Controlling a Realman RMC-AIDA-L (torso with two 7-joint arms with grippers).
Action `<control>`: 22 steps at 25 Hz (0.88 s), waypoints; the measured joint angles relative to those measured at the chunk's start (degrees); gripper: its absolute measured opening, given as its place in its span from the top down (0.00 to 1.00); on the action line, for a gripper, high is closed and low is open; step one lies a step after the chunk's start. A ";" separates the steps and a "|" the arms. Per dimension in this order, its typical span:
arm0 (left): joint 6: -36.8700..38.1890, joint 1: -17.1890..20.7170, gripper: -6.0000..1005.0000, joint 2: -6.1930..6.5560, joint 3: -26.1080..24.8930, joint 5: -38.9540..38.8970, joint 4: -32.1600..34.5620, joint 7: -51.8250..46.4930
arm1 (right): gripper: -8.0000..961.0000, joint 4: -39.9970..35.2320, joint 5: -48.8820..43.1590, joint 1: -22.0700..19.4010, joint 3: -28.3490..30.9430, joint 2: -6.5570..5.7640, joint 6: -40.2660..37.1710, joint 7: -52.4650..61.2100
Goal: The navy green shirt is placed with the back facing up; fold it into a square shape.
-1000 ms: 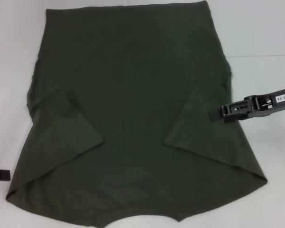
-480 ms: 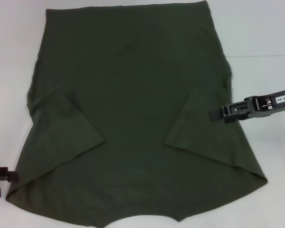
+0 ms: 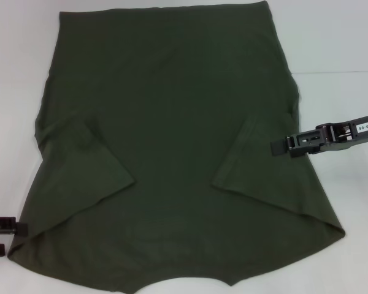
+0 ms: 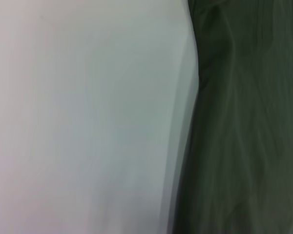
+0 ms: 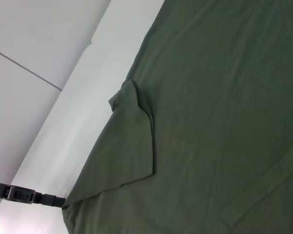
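The navy green shirt [image 3: 172,122] lies flat on the white table, plain side up, with both short sleeves folded in over the body: one sleeve [image 3: 86,165] on the left, the other sleeve [image 3: 245,159] on the right. My left gripper [image 3: 9,237] is open at the shirt's near left corner, its upper finger [image 3: 6,225] touching the cloth edge. My right gripper [image 3: 277,147] reaches in over the shirt's right edge beside the folded sleeve. The left wrist view shows the shirt's edge [image 4: 249,122] close up. In the right wrist view the shirt [image 5: 224,97] fills most of the picture, with the left gripper [image 5: 24,196] at its corner.
The white table [image 3: 337,37] surrounds the shirt, with bare strips at the left and right. A thin seam [image 3: 337,72] crosses the table at the right. The shirt's neckline shows at the lower edge of the head view.
My left gripper has slid right to the shirt's near left corner. The right gripper has barely shifted, and the shirt lies as before.
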 joint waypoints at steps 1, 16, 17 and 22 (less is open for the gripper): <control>-0.15 -0.05 0.13 -0.14 0.13 0.00 0.00 -0.02 | 0.06 0.01 0.00 -0.02 0.08 0.00 0.03 0.00; -1.28 -0.81 0.14 -1.21 1.16 0.45 0.04 -0.30 | 0.07 0.41 0.18 -0.14 0.33 0.09 0.53 0.00; -1.32 -0.86 0.14 -1.23 1.14 0.47 -0.09 -0.34 | 0.07 0.43 0.18 -0.11 0.34 0.09 0.53 0.00; -1.25 -1.50 0.14 -1.24 1.17 0.76 -1.36 -0.42 | 0.07 0.44 0.25 0.11 0.34 0.09 0.56 0.00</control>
